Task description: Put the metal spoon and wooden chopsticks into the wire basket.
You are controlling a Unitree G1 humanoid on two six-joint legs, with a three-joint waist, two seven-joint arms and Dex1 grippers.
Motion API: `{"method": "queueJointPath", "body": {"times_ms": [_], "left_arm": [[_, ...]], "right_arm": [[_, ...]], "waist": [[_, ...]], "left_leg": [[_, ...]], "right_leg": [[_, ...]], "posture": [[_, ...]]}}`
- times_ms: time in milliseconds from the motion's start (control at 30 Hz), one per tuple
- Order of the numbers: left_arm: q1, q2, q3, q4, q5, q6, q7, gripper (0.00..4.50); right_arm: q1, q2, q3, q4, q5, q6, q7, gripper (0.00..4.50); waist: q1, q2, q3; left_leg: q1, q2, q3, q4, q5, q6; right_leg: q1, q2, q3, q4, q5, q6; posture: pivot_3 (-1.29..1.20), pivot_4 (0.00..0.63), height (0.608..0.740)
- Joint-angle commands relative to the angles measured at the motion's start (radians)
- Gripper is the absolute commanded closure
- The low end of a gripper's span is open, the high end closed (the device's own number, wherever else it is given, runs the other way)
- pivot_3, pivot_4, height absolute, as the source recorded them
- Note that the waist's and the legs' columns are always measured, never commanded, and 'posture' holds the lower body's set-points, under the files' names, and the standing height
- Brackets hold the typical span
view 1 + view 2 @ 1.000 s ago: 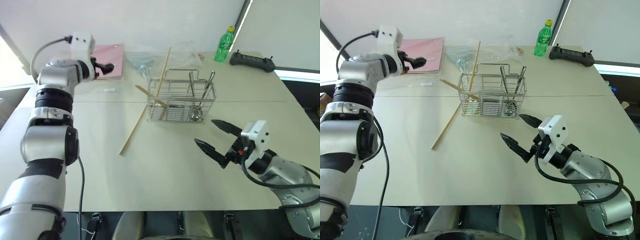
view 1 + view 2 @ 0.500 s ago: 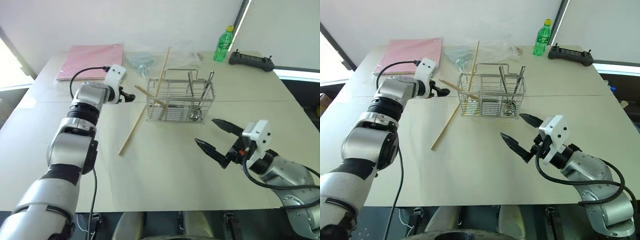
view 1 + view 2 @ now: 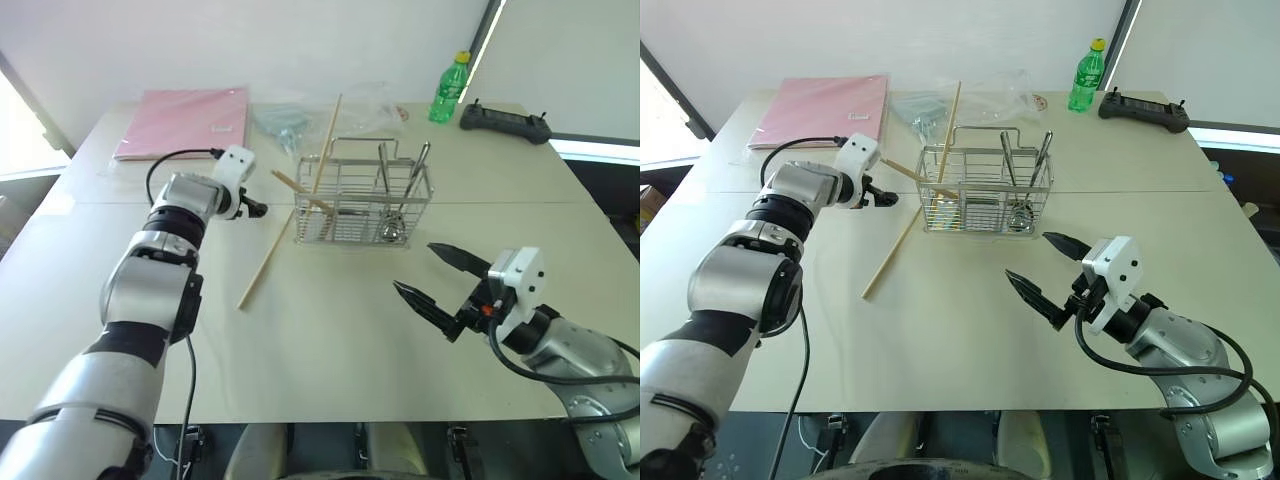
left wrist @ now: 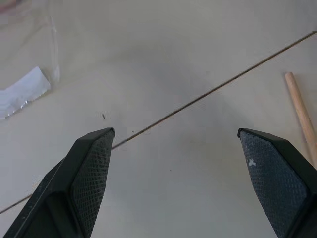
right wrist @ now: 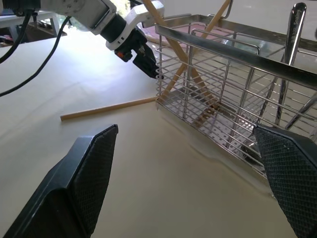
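- Table [image 3: 330, 330]: carries everything, the basket [image 3: 362, 205] standing at its middle.
- Basket: spoon [image 3: 384, 180] upright inside already, two chopsticks [image 3: 322, 160] leaning out, one over its left rim, the other over its back rim.
- Right gripper [image 3: 443, 283]: parked in front of the basket, fingers spread wide, empty.
- Left gripper [image 3: 255, 207]: just left of the basket, fingers wide, empty, probably lining up on the stray.
- Stray chopstick [image 3: 265, 258]: flat beside the basket's left end, still to go in.

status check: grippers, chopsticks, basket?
Left gripper open, empty, near the loose chopstick on the table. Right gripper open, empty. Two chopsticks and spoon in the wire basket.
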Motion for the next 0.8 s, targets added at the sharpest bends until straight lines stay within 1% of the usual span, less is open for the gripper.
{"method": "queueJointPath", "body": {"times_ms": [33,133,267,533,800], "left_arm": [[-0.073,-0.011,0.039,-0.003,-0.034,0.042,-0.031,0.31],[-0.086,-0.028,0.04,-0.001,-0.038,0.072,-0.052,0.31],[-0.067,-0.059,0.016,-0.004,-0.015,0.083,-0.063,0.31],[-0.015,-0.119,-0.034,-0.006,0.032,0.065,-0.044,0.31],[0.001,-0.135,-0.036,0.004,0.041,0.058,-0.006,0.31]], "right_arm": [[0.012,0.022,0.004,-0.041,-0.003,-0.019,-0.021,0.0],[0.02,0.038,0.017,-0.043,-0.014,-0.028,-0.035,0.0],[0.026,0.059,0.031,-0.043,-0.03,-0.041,-0.048,0.0],[0.05,0.074,0.032,-0.049,-0.046,-0.062,-0.059,0.0],[0.058,0.069,0.02,-0.071,-0.036,-0.055,-0.078,0.0]], "waist": [[0.0,0.0,0.0],[0.0,0.0,0.0],[-0.002,0.0,0.0],[-0.003,0.0,0.0],[-0.001,0.0,0.0]], "left_leg": [[0.0,0.0,0.0,0.0,0.0,0.0],[0.0,0.0,0.0,0.0,0.0,0.0],[0.0,0.0,0.0,0.0,0.0,0.0],[0.001,0.0,0.0,0.0,0.0,0.0],[0.001,0.0,0.0,0.0,0.0,0.0]], "right_leg": [[0.0,0.0,0.0,0.0,0.0,0.0],[0.0,0.0,0.0,0.0,0.0,0.0],[0.0,0.0,0.0,0.0,0.0,0.0],[0.0,0.0,0.0,0.001,0.0,0.0],[0.0,0.0,0.0,0.001,0.0,0.0]], "posture": [[0.0,0.15,0.709],[0.0,0.15,0.709],[0.0,0.15,0.709],[0.0,0.15,0.709],[0.0,0.15,0.709]]}}
